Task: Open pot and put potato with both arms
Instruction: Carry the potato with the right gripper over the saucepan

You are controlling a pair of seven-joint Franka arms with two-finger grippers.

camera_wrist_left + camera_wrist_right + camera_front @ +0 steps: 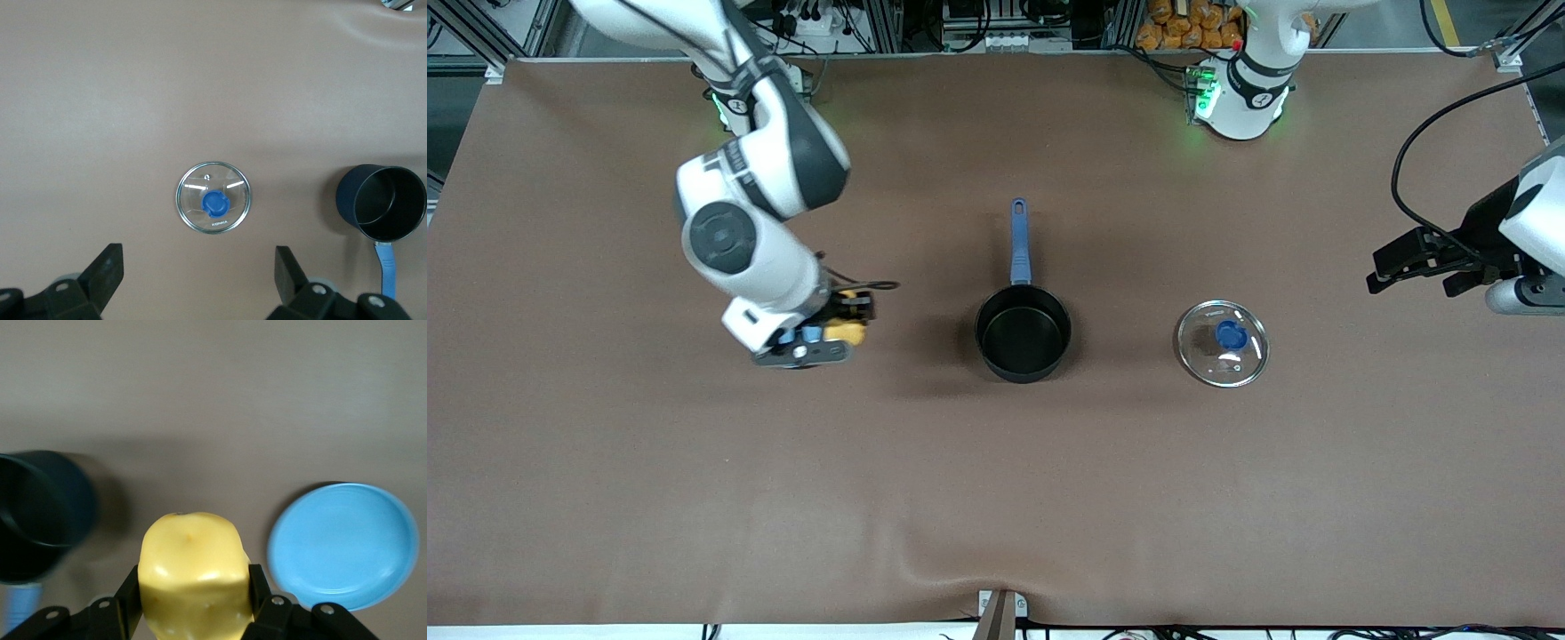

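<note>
Potato point(192, 577), lumpy glossy yellow, claw-clamped point(193, 597)

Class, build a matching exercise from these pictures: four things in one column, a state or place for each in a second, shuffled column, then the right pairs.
Column one:
1. pot
2. lid
3. potato
4. left end effector

Column two:
A. clamped in the shut right end effector
B. open and holding nothing, toward the left arm's end of the table
C. uncovered and empty
D. lying flat on the table beside the pot

Pairs: 1-C, 2-D, 3-A, 4-B
</note>
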